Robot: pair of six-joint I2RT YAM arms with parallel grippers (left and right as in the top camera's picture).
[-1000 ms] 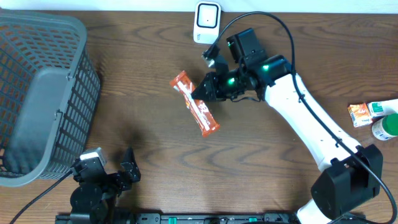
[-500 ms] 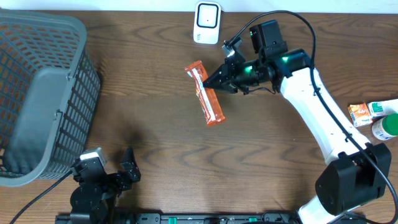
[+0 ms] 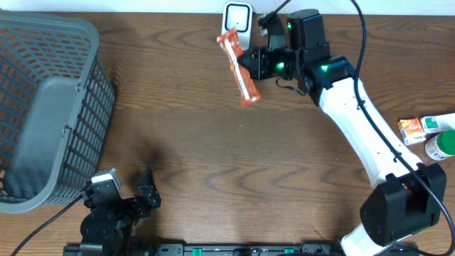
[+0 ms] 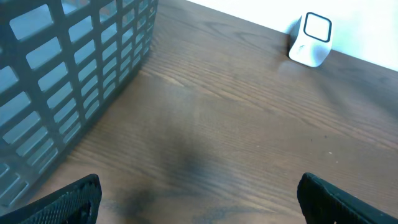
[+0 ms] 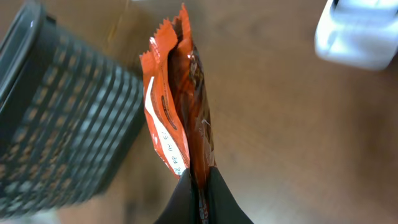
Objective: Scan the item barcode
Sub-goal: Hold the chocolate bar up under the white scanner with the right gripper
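- The right fingers [image 3: 252, 65] are pinched fully shut on a long orange foil snack packet [image 3: 238, 70], gripping it along one edge near its middle.
- In the right wrist view, the dark right fingers [image 5: 189, 198] meet at the bottom edge. The orange packet [image 5: 177, 118] stands straight up out of them, showing its crimped zigzag end and a white strip of print down one side.
- From overhead the packet sits at the far edge of the brown wood-grain tabletop [image 3: 213, 156], slanting from upper left to lower right.
- Its upper end overlaps the left side of the small white barcode scanner [image 3: 237, 18] in that view; whether the two touch cannot be told.
- The scanner [image 5: 360, 31] appears as a blurred white block in the top right corner of the right wrist view.
- The left fingers [image 3: 147, 190] stand spread as wide as they go and hold nothing, raised well above the near left part of the tabletop.
- In the left wrist view, the two black left fingers [image 4: 71, 199] sit at the bottom corners with bare wood [image 4: 236, 124] between them and the scanner [image 4: 311, 39] far off.
- A grey plastic lattice basket [image 3: 50, 107] fills the left side of the tabletop.
- At the right edge lie a small orange packet [image 3: 410, 130], a white-and-green box [image 3: 437, 122] and a green-capped white bottle [image 3: 442, 146], close together.
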